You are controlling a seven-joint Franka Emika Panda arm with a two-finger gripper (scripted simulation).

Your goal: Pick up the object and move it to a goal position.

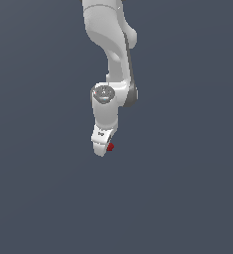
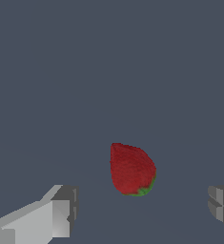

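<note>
The object (image 2: 131, 169) is a small red lump with a green patch at one end, lying on the flat grey surface. In the wrist view it sits between and a little ahead of my two fingers (image 2: 61, 214), which stand wide apart and do not touch it. My gripper (image 2: 142, 212) is open. In the exterior view the white arm hangs down over the surface, and only a sliver of the red object (image 1: 110, 147) shows beside the gripper (image 1: 102, 149), which hides the rest of it. I cannot tell from either view how high the fingertips are above the surface.
The grey surface (image 1: 187, 198) stretches evenly around the arm in both views. No other objects, edges or markers show.
</note>
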